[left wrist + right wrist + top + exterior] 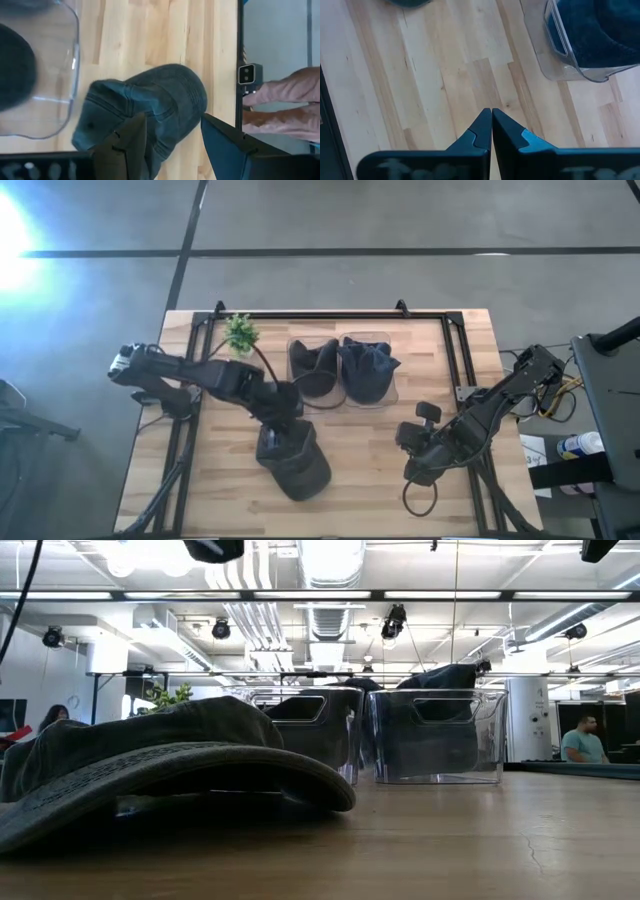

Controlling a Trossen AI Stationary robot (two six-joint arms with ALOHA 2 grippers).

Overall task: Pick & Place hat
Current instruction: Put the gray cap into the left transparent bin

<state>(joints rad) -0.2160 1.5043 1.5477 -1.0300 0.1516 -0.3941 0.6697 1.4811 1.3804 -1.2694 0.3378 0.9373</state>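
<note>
A dark grey-green cap [297, 467] lies on the table's near middle, resting on its brim and crown edge; in the low view the cap [170, 765] fills the left side. My left gripper [272, 442] hovers open above it. In the left wrist view one finger [125, 147] shows over the cap's [150, 105] crown side and the other [225, 142] over bare wood. The low view shows no fingers at the cap. My right gripper [412, 470] waits shut over the table's right part, its fingertips [491, 125] together above bare wood.
Two clear bins [314, 370] [368, 372] stand at the table's far middle, each with a dark hat inside. A small green plant [240, 332] stands left of them. A black frame [330, 314] runs along the far edge. A person's pink sleeve [285, 105] shows beyond the table edge.
</note>
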